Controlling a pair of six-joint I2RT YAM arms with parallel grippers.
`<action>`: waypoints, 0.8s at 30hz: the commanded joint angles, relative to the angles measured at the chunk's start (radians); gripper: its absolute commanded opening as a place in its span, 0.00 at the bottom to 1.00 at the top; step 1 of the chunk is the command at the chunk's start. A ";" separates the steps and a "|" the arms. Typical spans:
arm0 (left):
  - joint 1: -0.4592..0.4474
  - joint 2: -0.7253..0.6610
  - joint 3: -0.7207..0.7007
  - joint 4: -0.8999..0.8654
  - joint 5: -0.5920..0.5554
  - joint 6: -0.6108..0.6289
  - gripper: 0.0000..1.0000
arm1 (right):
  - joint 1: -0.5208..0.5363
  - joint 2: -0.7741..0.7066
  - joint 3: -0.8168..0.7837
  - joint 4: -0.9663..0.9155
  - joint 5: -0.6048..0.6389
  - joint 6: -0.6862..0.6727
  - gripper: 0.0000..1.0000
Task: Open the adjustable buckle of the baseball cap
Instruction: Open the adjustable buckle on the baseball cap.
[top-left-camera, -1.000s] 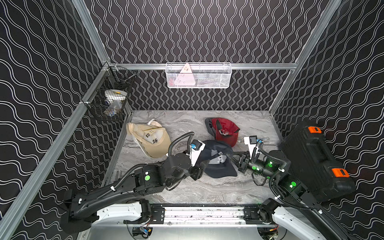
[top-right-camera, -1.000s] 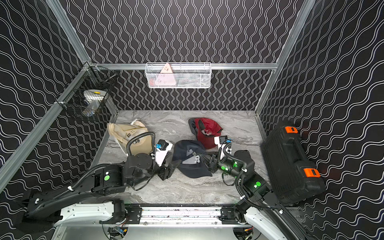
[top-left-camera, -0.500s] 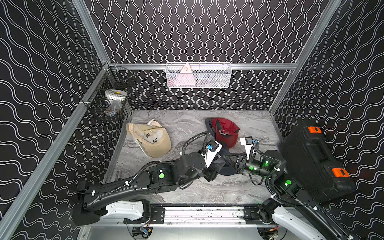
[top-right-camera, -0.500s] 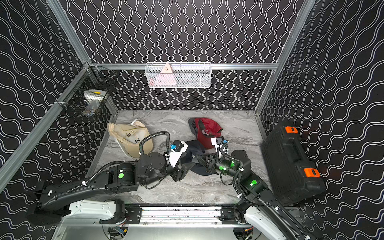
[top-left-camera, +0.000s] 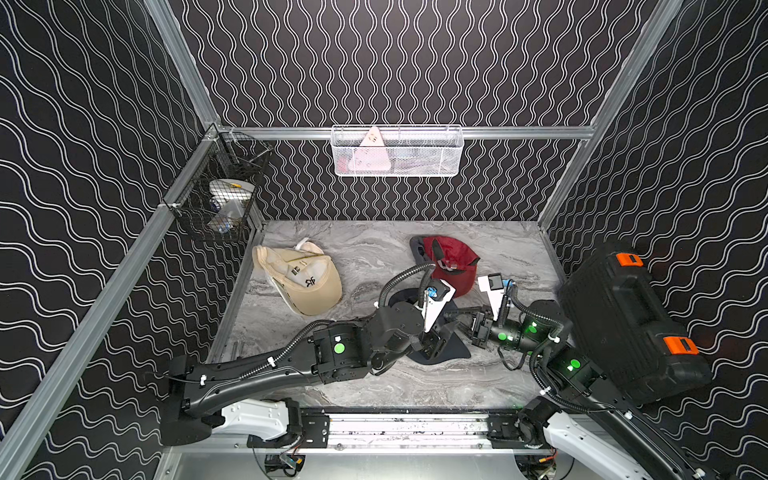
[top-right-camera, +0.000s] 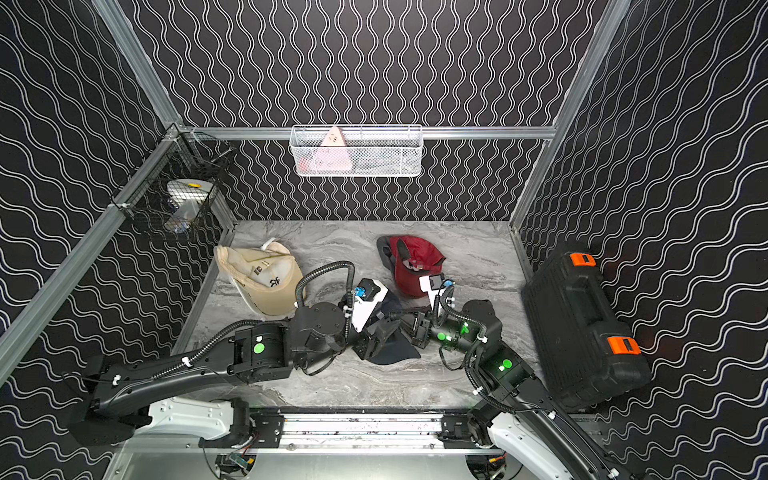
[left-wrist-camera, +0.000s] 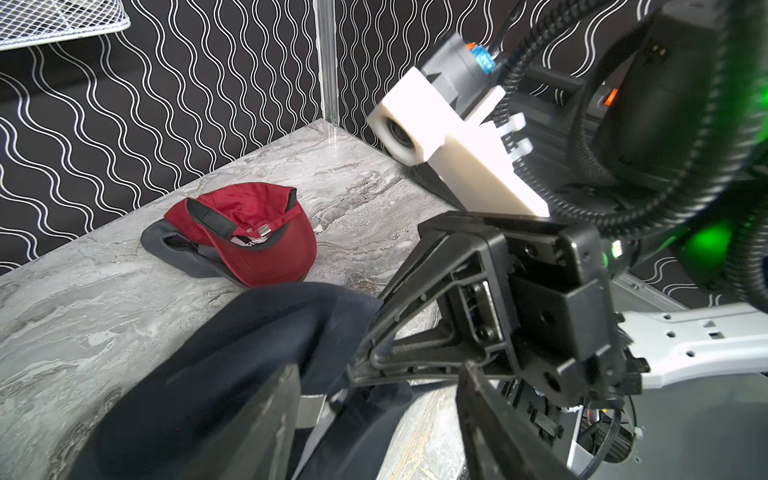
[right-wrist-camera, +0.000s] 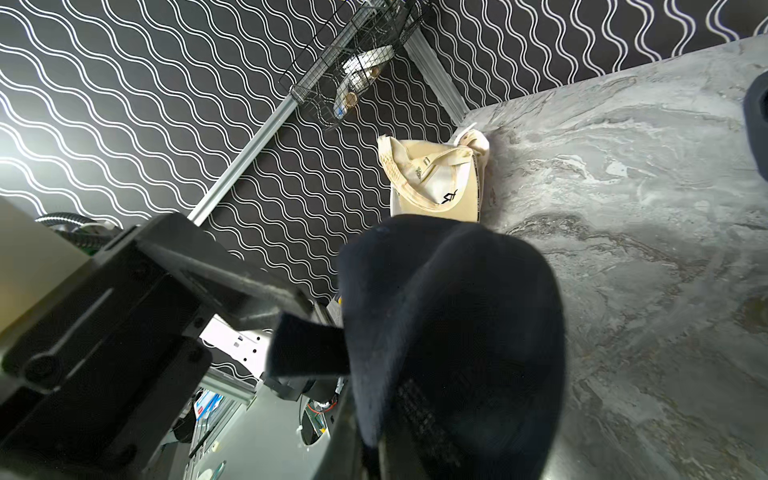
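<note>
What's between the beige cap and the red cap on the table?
Bare marble table between the beige cap and the red cap; nothing rests there. The left arm's cable loop arches above the gap. Shows in both top views.

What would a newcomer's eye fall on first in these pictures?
The left arm and right arm, both black, meet over a navy baseball cap at the front centre of the marble table. A red cap lies behind it, a beige cap at the left, and a black case with orange latches sits at the right.
</note>
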 joint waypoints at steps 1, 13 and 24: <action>-0.001 0.012 0.013 0.046 -0.028 0.007 0.64 | 0.003 -0.001 -0.001 0.074 -0.034 0.021 0.00; -0.001 0.028 0.006 0.079 -0.057 0.007 0.40 | 0.018 -0.004 0.022 0.047 -0.103 0.006 0.00; -0.001 0.018 0.008 0.096 -0.078 0.032 0.00 | 0.024 -0.013 0.034 0.009 -0.085 -0.006 0.00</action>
